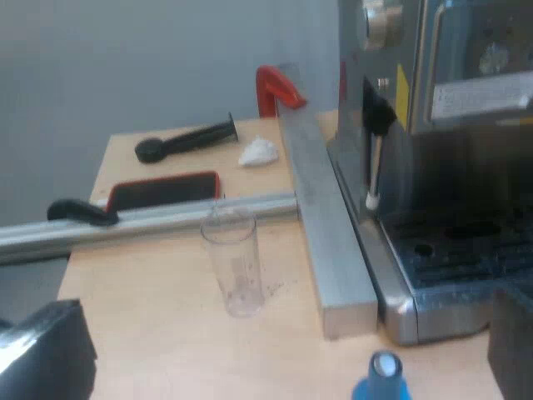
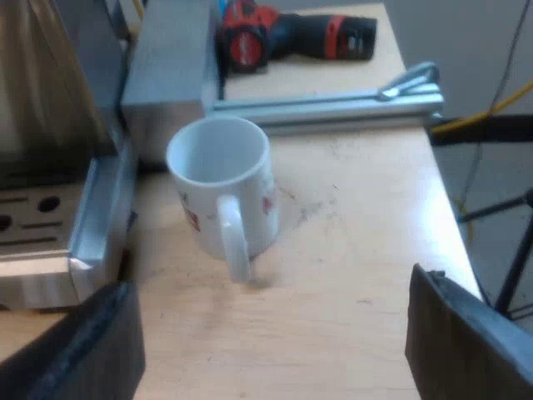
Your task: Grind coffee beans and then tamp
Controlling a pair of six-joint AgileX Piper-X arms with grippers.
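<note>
left gripper and right gripper both hang spread, empty. blue tamper stands on the desk near the machine's front corner; i'd centre squarely over it before closing.

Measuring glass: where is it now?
Left wrist view, left arm's side: the measuring glass stands upright on the wooden table, beside the metal bar that runs along the espresso machine, with the blue tamper nearer the camera.
</note>
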